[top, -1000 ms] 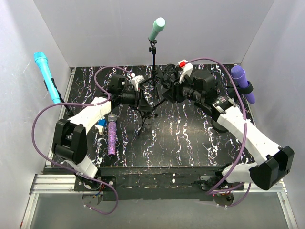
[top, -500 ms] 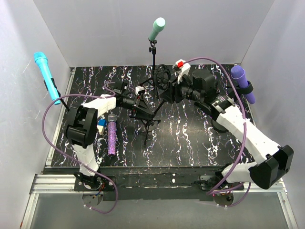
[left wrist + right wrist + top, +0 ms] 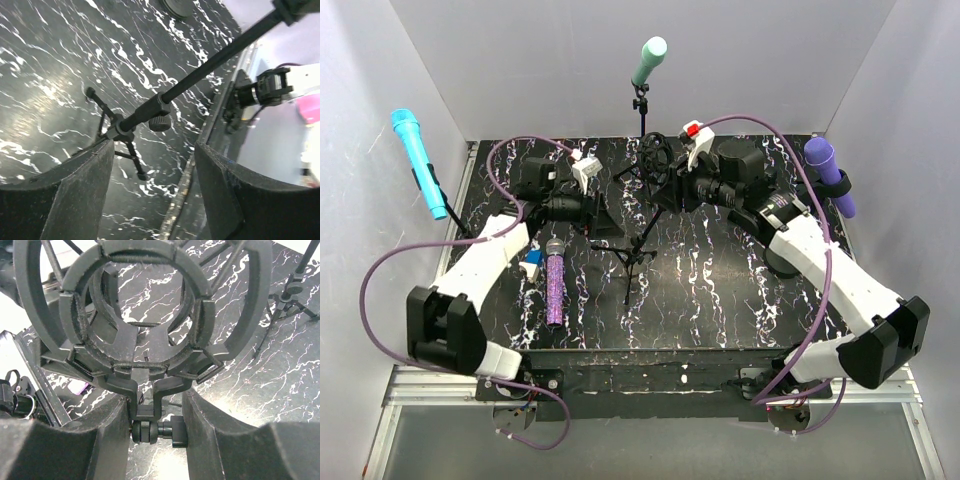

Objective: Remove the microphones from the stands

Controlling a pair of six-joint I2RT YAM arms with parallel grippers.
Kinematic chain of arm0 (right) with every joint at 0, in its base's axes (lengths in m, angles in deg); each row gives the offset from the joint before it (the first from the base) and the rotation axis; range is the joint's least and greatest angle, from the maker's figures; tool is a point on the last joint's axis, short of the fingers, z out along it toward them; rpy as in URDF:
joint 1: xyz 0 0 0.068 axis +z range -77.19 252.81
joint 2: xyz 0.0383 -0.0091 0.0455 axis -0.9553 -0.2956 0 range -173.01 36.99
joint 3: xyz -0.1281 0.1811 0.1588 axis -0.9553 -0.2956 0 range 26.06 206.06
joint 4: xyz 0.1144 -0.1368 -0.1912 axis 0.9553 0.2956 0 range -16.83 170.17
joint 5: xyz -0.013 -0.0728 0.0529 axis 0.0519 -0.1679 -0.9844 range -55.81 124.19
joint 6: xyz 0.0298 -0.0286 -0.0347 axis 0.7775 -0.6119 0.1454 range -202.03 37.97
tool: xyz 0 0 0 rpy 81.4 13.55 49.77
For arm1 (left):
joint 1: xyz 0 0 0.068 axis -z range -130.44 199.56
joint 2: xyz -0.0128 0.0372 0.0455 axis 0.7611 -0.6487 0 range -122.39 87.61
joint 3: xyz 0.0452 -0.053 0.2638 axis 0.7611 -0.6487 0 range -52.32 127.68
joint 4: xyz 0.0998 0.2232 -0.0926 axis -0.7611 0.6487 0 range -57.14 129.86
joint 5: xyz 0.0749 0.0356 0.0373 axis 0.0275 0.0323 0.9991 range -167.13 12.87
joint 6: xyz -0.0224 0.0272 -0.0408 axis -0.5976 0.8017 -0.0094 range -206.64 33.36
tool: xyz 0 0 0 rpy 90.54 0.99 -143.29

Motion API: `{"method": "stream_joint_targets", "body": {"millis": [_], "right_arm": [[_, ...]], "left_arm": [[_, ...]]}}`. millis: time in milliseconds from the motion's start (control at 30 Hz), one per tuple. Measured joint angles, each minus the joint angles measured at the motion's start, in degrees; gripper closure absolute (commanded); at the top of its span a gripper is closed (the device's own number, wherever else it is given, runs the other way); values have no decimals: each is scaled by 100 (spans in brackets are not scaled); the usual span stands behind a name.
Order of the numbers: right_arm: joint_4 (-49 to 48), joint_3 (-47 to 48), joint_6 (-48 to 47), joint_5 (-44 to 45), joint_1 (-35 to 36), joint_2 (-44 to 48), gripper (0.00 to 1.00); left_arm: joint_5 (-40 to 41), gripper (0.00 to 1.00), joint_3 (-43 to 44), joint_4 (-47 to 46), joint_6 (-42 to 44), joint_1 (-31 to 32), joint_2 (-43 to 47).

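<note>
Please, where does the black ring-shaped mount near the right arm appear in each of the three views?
Top external: the ring mount is in the upper centre, just left of the right arm's wrist.
Left wrist: the ring is not in it; only the stand's pole crosses the picture.
Right wrist: the ring mount fills the upper centre.
Shared landmark: the black marbled table.
</note>
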Motion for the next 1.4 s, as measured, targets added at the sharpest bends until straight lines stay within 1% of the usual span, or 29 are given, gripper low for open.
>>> {"method": "stream_joint_targets", "body": {"millis": [33, 100, 233, 300, 400, 800, 1033, 1200, 1333, 1400], "right_arm": [[26, 26, 11, 0, 0, -20, 99], [35, 57, 35, -2, -2, -50, 99], [26, 114, 92, -17, -2, -116, 99], [22, 120, 116, -20, -2, -125, 99], [17, 120, 138, -17, -2, -131, 99], [-31, 179, 214, -39, -2, -210, 99], [-31, 184, 243, -37, -2, -214, 99], [-39, 184, 262, -37, -2, -225, 99], [-50, 221, 234, -22, 0, -254, 99], [-35, 260, 155, 26, 0, -280, 99]], "left_arm": [[140, 37, -96, -90, 164, 20, 238], [387, 38, -116, -238, 245, 52, 367], [732, 44, -177, -570, -275, 98, 133], [623, 47, -286, -739, -680, 98, -63], [549, 50, -404, -796, -970, 144, -267], [496, 52, -426, -1005, -1357, 236, -328], [498, 55, -433, -1082, -1353, 291, -461], [595, 57, -654, -1056, -1106, 396, -461], [955, 55, -894, -824, -820, 448, -450], [1226, 52, -1001, -675, -669, 450, -400]]}}
